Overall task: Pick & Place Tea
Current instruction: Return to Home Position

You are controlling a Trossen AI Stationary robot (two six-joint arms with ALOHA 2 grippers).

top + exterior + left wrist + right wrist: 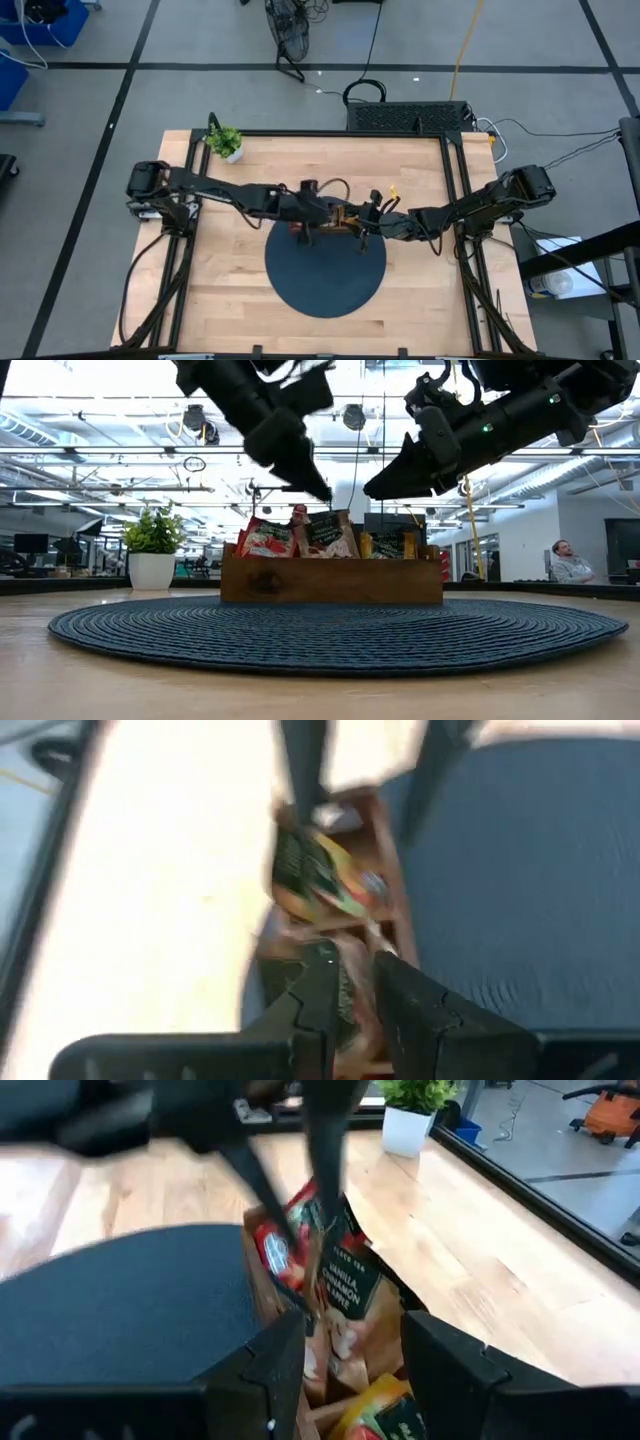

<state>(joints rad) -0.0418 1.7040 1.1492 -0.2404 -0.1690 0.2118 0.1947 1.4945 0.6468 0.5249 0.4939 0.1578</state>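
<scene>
A brown wooden tray [330, 585] stands on the far part of a dark round mat [325, 275]. Tea sachets stand upright in its compartments: red ones [265, 540] at the left, a dark green one [330, 535] beside them, and more at the right [390, 545]. My left gripper [322, 492] hangs slanted just above the sachets, its fingers a little apart with nothing between them [358, 965]. My right gripper [372, 490] hovers above the tray's right half, open and empty [350, 1340]. A beige-and-green sachet [340, 1285] shows beyond its fingers.
A small potted plant [226, 142] stands at the table's far left corner. The two arms meet closely over the tray [345, 217]. Bare wood lies to the left, right and near side of the mat. A person [570, 560] sits in the room far behind.
</scene>
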